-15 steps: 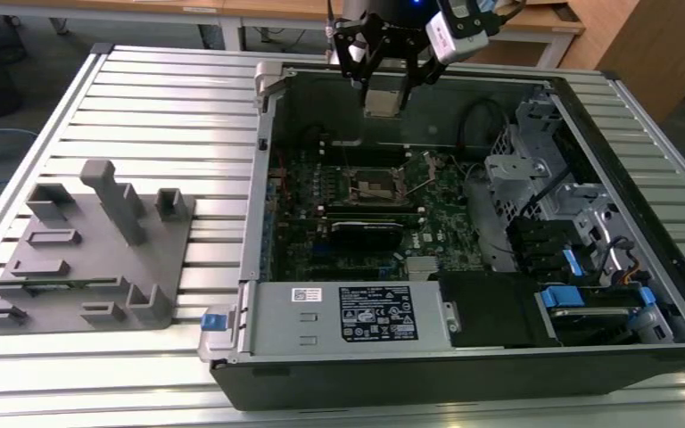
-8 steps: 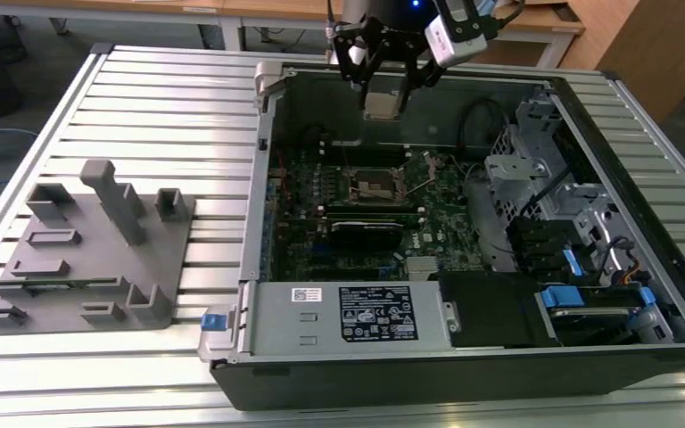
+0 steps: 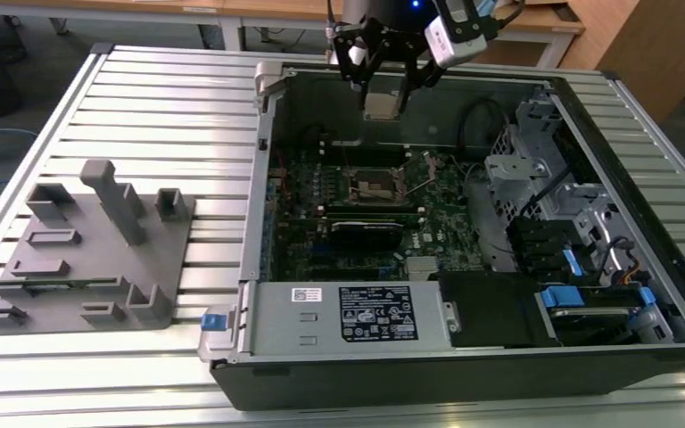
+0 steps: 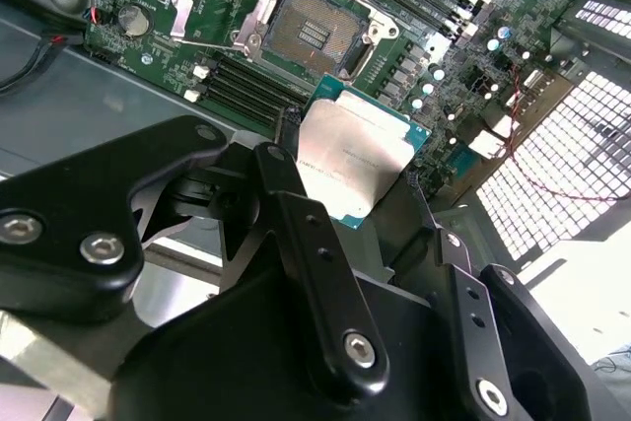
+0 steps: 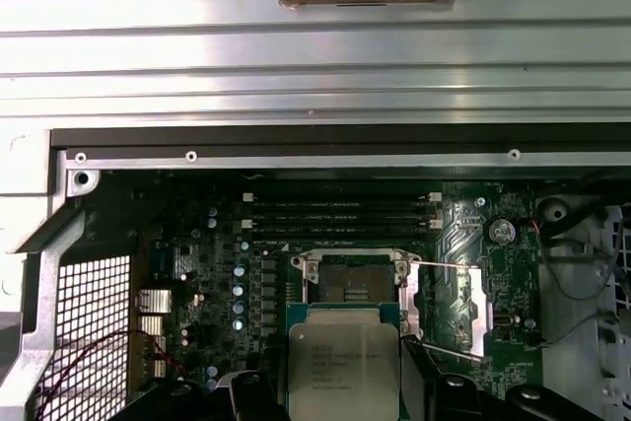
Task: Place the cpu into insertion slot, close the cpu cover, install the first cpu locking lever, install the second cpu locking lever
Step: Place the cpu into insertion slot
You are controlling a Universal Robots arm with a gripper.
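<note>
The gripper [image 3: 384,91] is clamped on the cpu [image 4: 355,160], with its fingers [image 4: 296,204] on two opposite edges of the chip, and holds it in the air over the open computer case [image 3: 438,385]. The insertion slot [image 5: 357,278] lies uncovered on the green board below, apart from the chip.

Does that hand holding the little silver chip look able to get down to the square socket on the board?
Probably yes. The hand holds the cpu above the open case, and the insertion slot lies bare, its cpu cover swung aside, with nothing seen in between.
</note>
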